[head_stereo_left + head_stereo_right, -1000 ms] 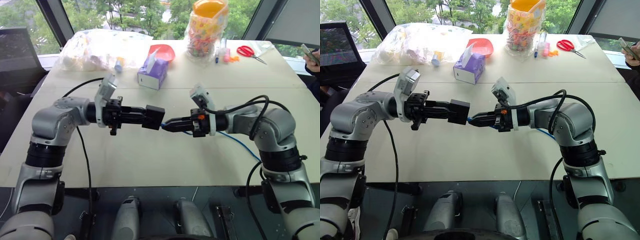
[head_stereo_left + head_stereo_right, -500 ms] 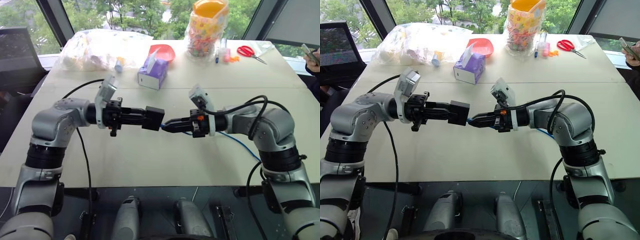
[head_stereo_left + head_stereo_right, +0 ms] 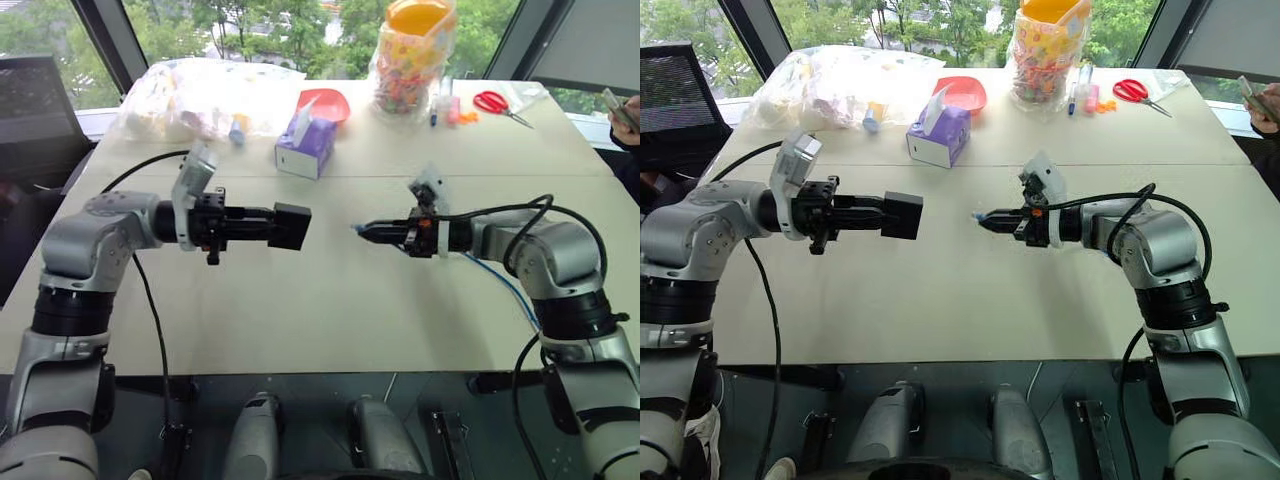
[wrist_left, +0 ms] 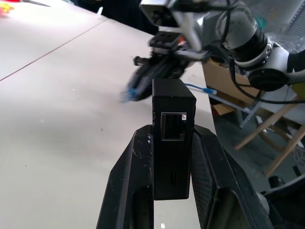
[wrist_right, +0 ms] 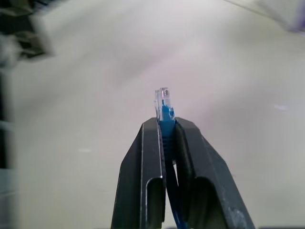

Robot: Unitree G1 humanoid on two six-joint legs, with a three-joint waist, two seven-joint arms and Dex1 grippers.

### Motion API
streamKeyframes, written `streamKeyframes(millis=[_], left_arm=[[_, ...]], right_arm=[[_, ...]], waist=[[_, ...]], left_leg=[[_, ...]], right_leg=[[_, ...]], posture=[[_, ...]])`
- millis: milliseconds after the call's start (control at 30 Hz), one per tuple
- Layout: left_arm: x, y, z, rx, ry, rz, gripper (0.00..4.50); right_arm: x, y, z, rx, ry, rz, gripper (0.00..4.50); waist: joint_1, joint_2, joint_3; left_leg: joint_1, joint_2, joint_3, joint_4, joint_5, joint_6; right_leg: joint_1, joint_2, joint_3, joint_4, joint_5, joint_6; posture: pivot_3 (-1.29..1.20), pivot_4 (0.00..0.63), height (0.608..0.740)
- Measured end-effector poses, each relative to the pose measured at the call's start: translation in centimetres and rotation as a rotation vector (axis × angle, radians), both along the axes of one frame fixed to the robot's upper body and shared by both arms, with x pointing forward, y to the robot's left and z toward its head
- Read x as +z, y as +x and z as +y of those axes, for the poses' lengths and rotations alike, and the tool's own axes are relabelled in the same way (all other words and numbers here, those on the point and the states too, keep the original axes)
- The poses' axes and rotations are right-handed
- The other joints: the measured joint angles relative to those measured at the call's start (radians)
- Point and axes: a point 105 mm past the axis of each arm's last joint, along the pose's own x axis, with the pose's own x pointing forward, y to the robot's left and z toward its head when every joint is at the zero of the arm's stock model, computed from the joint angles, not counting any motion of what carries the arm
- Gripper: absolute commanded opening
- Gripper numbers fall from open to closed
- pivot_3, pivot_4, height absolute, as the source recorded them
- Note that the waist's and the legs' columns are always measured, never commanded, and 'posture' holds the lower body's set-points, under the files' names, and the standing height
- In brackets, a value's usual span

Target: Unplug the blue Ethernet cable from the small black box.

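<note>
My right claw [image 3: 362,229], clamped on the blue Ethernet cable [image 5: 165,114], has pulled clear of the small black box [image 3: 291,226] gripped by my left claw [image 4: 172,143]; unplugging looks done.

blue Ethernet cable [image 5: 165,112] now pulled free of small black box [image 4: 172,123], right end effector [image 3: 362,229] drawn away

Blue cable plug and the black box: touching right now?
Apart. Left eye view shows bare table between the blue Ethernet cable plug and the small black box.
</note>
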Motion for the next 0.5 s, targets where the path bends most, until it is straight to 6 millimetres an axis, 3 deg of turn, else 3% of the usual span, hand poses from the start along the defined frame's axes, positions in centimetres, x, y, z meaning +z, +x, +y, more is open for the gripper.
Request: streamKeyframes(millis=[100, 200, 333, 500], left_arm=[[-1.0, 0.8, -1.2, 0.038, -0.019, -0.004, 0.47], [-3.5, 1.5, -4.0, 0.057, -0.043, 0.010, 0.47], [-4.9, 3.6, -5.1, 0.182, -0.039, -0.058, 0.47], [-6.9, 6.1, -5.8, 0.334, -0.008, -0.121, 0.47]], right_arm=[[-1.1, 3.4, -0.6, -0.155, -0.039, -0.045, 0.08], [-1.5, 6.5, -1.2, -0.297, -0.090, -0.096, 0.08], [-1.9, 8.5, -1.7, -0.413, -0.146, -0.146, 1.54], [-2.6, 9.1, -1.9, -0.460, -0.166, -0.144, 4.13]], waist=[[-0.003, 0.000, 0.000], [-0.003, 0.000, 0.000], [-0.001, 0.000, 0.000], [0.000, 0.001, 0.000]], left_leg=[[0.001, 0.000, 0.001, 0.000, 0.000, 0.000], [0.000, 0.000, 0.001, -0.001, 0.000, 0.000], [-0.002, 0.000, 0.001, -0.002, 0.000, 0.000], [-0.002, 0.000, 0.002, -0.002, 0.000, 0.000]], right_leg=[[0.001, 0.000, 0.001, 0.000, 0.000, 0.001], [-0.001, 0.000, 0.001, 0.000, 0.001, 0.001], [-0.002, 0.000, 0.001, 0.001, 0.001, 0.001], [-0.002, 0.000, 0.001, 0.001, 0.001, 0.001]], posture=[[0.00, 0.150, 0.735], [0.00, 0.150, 0.735], [0.00, 0.150, 0.735], [0.00, 0.150, 0.735]])
